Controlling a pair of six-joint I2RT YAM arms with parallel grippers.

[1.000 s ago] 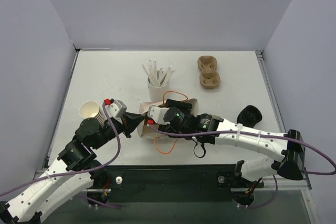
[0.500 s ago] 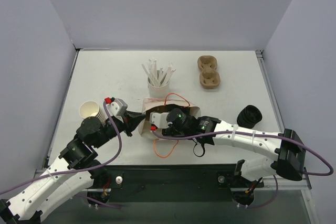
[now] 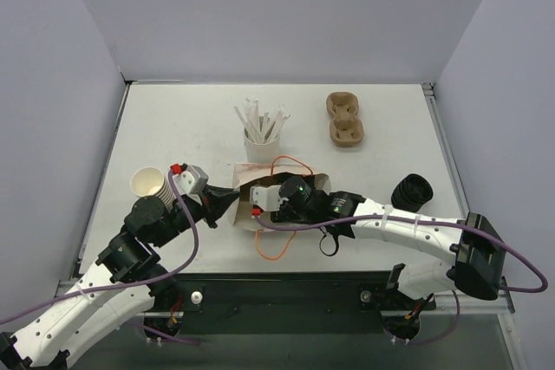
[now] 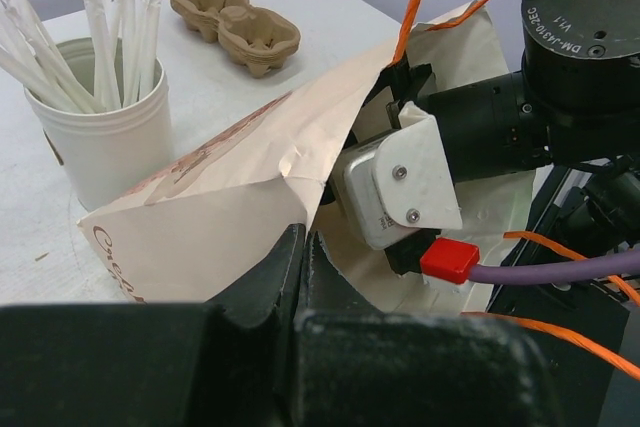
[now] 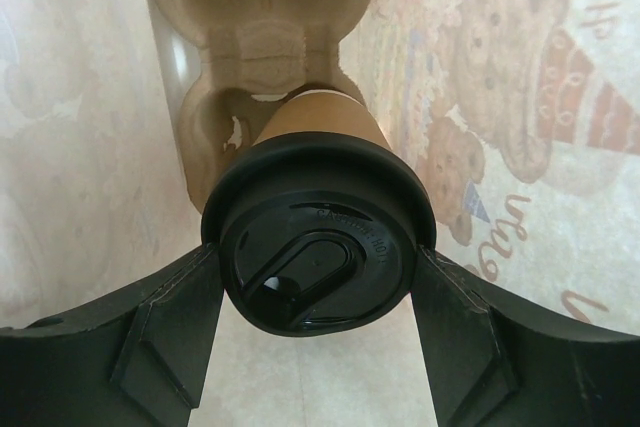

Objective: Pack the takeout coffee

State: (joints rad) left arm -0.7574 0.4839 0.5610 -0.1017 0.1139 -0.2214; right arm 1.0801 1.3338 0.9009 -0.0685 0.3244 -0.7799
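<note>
Right gripper (image 5: 318,259) is clasping the takeout coffee (image 5: 316,232) inside a paper bag (image 4: 225,192), pulp carrier (image 5: 262,42) ahead; left gripper (image 4: 300,245) is pinching its rim.

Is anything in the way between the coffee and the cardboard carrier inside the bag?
Nothing visible. The right tool holds the takeout coffee inside the paper bag, its base right at the carrier's near well. The left tool pinches the bag's edge open.
</note>
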